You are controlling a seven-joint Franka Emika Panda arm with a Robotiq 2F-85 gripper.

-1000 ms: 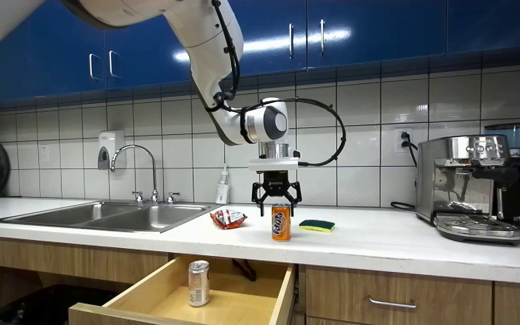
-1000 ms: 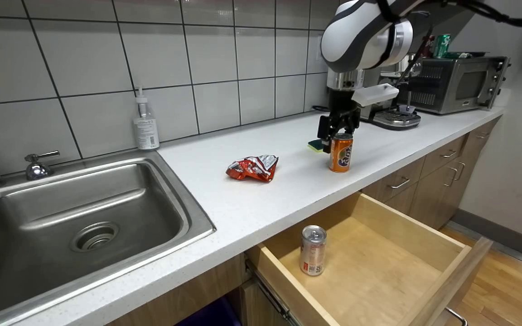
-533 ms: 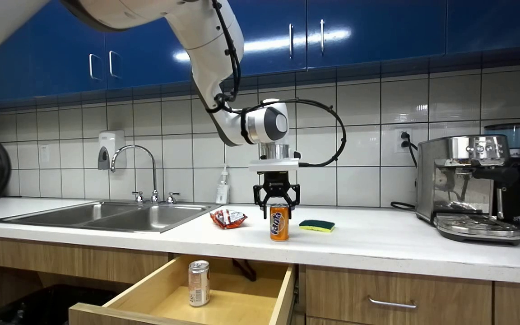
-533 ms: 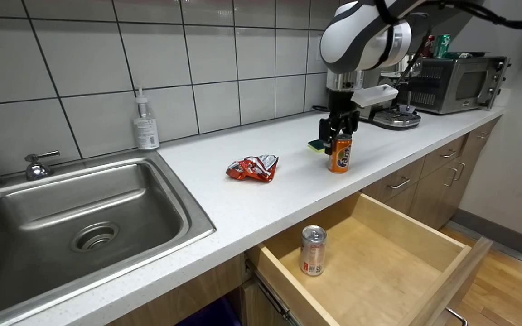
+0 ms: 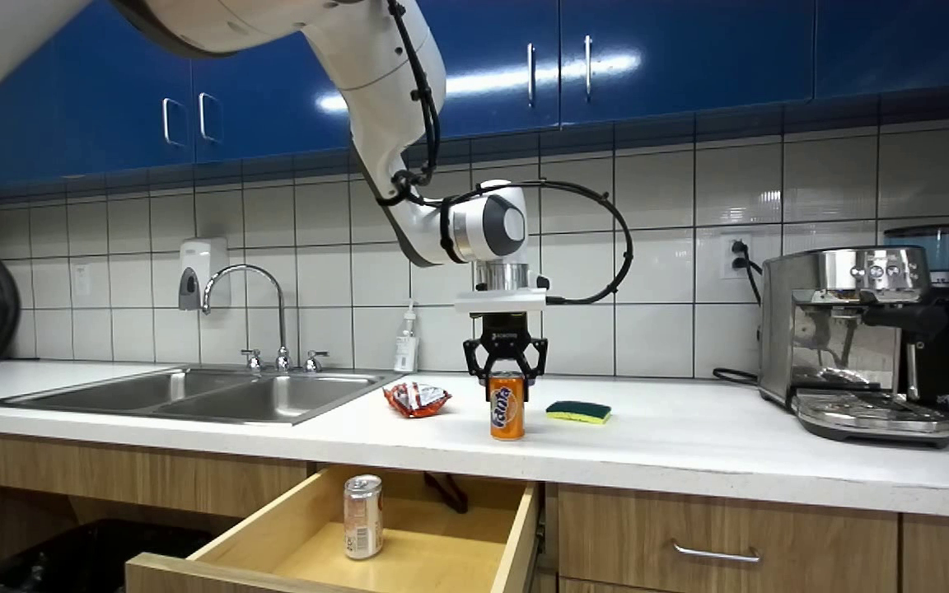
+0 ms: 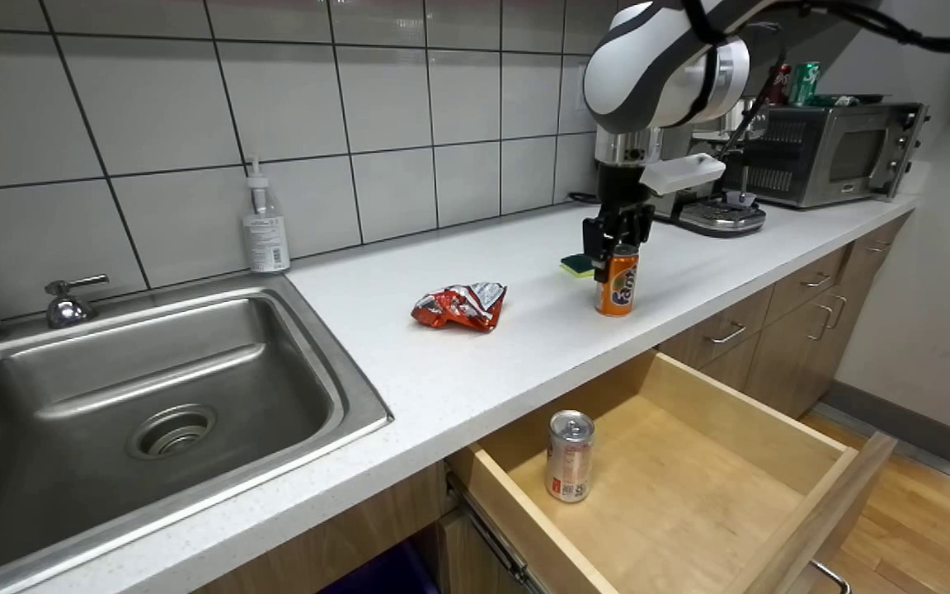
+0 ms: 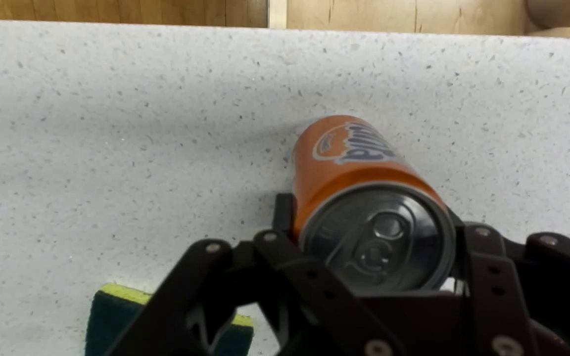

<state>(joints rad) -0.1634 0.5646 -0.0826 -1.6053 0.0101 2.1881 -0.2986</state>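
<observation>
In an exterior view, the gripper (image 5: 507, 389), just below mid-frame, is grasping the upper part of an orange Fanta can (image 5: 507, 422) from above, straddling it. The orange Fanta can stands upright on the counter (image 5: 689, 428), so the counter probably carries its weight while the grip steadies it. Below, at lower centre, a drawer (image 5: 433, 543) stands pulled out; inside, a pale can (image 5: 362, 519) is upright towards the left, and a dark, thin object (image 5: 460, 501) shows at the back, too shadowed to name.

In an exterior view, the sink (image 6: 153, 355) fills the lower left, and a crumpled red packet (image 6: 459, 307) rests near the centre, well apart from the gripper. The oven (image 6: 862, 157) at upper right serves as a shelf for a green can (image 6: 805, 82) and a dark red can (image 6: 780, 85).

In the wrist view, right of centre, the fingers (image 7: 283, 212) press opposite sides of the orange Fanta can, a hold that likely suits its round wall. The lid (image 7: 374, 237) looks sealed, though its contents do not show. A green and yellow sponge (image 7: 109, 316) sits at lower left, partly hidden by the gripper.
</observation>
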